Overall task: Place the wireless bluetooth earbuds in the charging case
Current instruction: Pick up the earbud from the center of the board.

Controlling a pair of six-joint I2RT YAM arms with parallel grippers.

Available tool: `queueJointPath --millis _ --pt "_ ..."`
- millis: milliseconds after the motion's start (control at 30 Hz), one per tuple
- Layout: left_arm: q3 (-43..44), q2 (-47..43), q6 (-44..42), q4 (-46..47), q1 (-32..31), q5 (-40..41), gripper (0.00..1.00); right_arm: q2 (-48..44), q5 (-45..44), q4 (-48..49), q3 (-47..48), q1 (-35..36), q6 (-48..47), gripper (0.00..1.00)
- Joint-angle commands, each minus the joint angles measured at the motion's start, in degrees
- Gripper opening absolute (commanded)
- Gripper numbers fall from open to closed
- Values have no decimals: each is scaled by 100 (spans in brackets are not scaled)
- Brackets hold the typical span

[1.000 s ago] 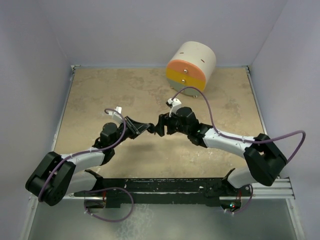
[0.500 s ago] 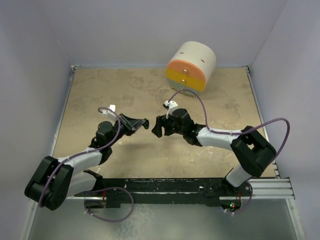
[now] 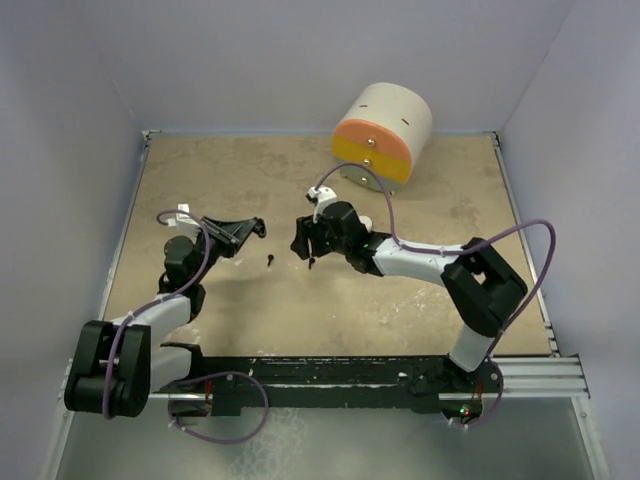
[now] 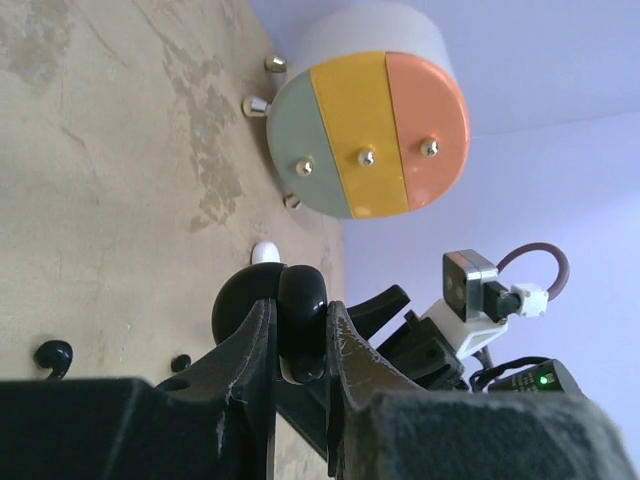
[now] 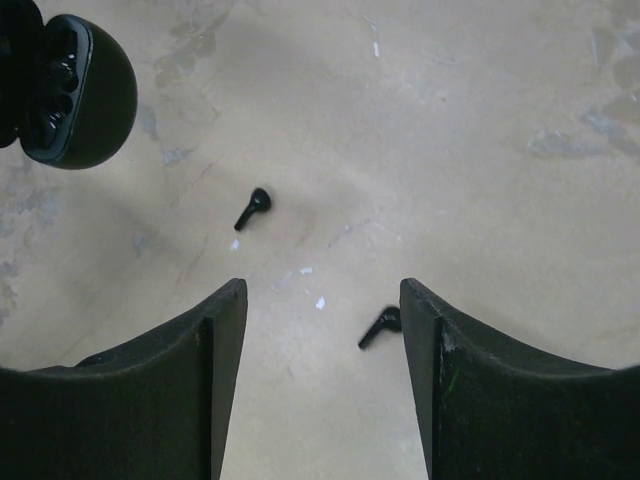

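The left gripper (image 4: 298, 345) clamps the black charging case (image 4: 290, 320) above the counter (image 3: 200, 180). The right gripper (image 5: 320, 345) is spread wide and holds nothing. Two black earbuds lie on bare counter: one earbud (image 5: 252, 208) between the grippers, the other earbud (image 5: 380, 327) just beside a right finger. A cream-and-orange drawer unit (image 3: 383, 130) stands well apart at the far edge.
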State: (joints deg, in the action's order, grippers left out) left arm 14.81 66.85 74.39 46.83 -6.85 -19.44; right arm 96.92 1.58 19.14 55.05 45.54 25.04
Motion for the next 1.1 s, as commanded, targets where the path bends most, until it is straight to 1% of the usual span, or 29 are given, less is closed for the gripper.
queueJointPath --millis 0,100,200,633,1067 --pt "-102 12 414 837 389 -519 0 507 -88 -419 747 224 -262 57" --pt "-214 -8 595 1063 547 -630 0 838 54 -594 1124 240 -244 49" --pt "-324 -102 653 1074 665 -641 0 1084 109 -792 1442 266 -161 46" --pt "-642 -186 1039 1586 1006 -701 0 1970 334 -1357 2478 483 261 48" --pt "-727 -215 1078 1628 1123 -726 0 2427 259 -1618 2867 630 453 48"
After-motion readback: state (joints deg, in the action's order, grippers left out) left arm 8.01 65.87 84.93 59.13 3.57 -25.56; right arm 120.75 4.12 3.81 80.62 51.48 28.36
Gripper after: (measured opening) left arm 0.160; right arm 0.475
